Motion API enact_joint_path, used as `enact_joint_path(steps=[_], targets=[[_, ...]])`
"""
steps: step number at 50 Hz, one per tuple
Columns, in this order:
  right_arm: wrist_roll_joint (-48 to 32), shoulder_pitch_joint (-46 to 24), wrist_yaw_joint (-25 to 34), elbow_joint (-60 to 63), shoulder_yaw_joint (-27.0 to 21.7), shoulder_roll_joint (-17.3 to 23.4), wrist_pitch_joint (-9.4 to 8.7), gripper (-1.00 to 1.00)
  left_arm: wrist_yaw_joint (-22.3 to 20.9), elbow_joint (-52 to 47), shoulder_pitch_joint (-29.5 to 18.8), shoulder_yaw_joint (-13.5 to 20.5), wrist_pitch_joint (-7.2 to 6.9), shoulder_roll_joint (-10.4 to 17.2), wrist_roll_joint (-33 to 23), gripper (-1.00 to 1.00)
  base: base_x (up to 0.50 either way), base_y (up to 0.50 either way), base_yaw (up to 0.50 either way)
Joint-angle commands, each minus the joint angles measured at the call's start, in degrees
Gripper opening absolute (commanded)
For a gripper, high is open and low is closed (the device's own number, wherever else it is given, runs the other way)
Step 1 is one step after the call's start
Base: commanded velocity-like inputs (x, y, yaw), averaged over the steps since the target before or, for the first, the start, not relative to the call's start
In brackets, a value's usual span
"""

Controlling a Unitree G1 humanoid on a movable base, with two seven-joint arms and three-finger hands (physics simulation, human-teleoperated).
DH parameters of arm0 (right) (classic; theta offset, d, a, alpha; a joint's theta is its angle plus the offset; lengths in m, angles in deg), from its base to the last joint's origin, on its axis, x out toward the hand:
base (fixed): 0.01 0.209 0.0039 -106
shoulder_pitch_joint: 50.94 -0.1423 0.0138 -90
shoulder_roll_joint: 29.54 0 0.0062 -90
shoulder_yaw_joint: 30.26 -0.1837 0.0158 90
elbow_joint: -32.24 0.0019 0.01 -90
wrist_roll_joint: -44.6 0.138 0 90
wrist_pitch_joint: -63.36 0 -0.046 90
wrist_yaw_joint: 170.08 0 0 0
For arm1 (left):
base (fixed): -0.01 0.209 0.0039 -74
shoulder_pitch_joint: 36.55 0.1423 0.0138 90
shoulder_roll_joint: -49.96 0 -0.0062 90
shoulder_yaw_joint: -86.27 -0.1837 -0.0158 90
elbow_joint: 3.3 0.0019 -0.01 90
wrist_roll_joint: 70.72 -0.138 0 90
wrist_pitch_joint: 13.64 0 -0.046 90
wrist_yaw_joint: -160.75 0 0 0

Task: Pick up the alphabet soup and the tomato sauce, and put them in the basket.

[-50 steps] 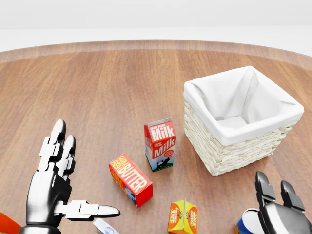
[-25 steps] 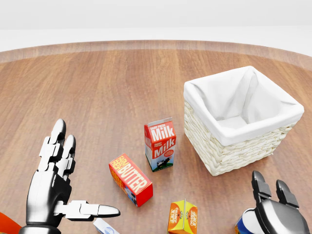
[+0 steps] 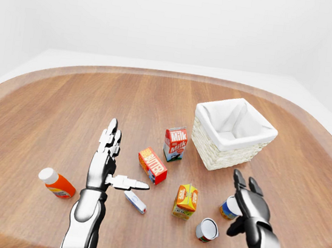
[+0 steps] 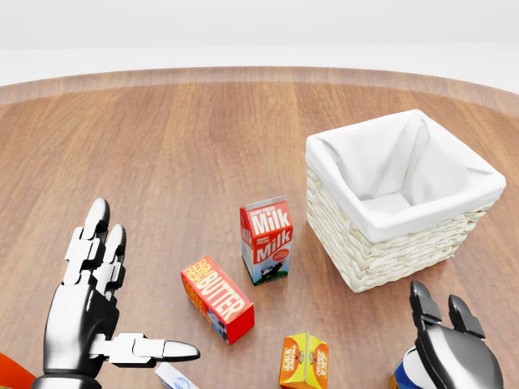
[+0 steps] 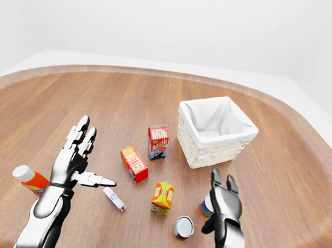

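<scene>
Wooden table [image 3: 46,102] fills the scene, seen from above the robot's two metal arms. Toward the right of the left-eye view stands a white wicker basket [image 3: 233,135] with a white cloth lining, upright and holding nothing that can be seen. Just left of it stands a red and white milk carton [image 3: 175,143], and below-left of that lies a red butter box [image 3: 152,165]. Lower still is a small orange juice carton [image 3: 186,200], upright. To its lower right a can stands upright with its pale round end showing [image 3: 207,229]; which of the two task cans it is cannot be told. Another can with a blue and orange label [image 3: 227,208] stands upright just right of the carton, touching or just beside the right hand [image 3: 251,206], whose fingers are spread open and raised beside it, not closed on it. The left hand [image 3: 104,165] hovers over the table with its fingers straight and open, thumb pointing right, holding nothing. Below the thumb lies a small white tube [image 3: 135,202]. At far left lies an orange bottle with a white cap [image 3: 56,183].
</scene>
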Motion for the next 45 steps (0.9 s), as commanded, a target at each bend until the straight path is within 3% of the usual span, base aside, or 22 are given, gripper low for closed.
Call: enact_joint_path(steps=[1, 15, 45], targets=[[0.9, -1.6, -0.9, -2.7, 0.6, 0.5, 0.0, 1.0, 0.0, 0.1, -0.2, 0.3, 0.0, -0.1, 0.4, 1.0, 0.0, 0.0, 0.0], [4.1, -2.6, -5.2, -10.1, 1.1, 1.7, 0.0, 1.0, 0.0, 0.1, -0.2, 0.3, 0.0, -0.1, 0.4, 1.0, 0.0, 0.0, 0.0], [7.5, -3.5, -7.6, -15.5, 0.7, 3.2, 0.0, 1.0, 0.0, 0.1, -0.2, 0.3, 0.0, -0.1, 0.4, 1.0, 0.0, 0.0, 0.0]])
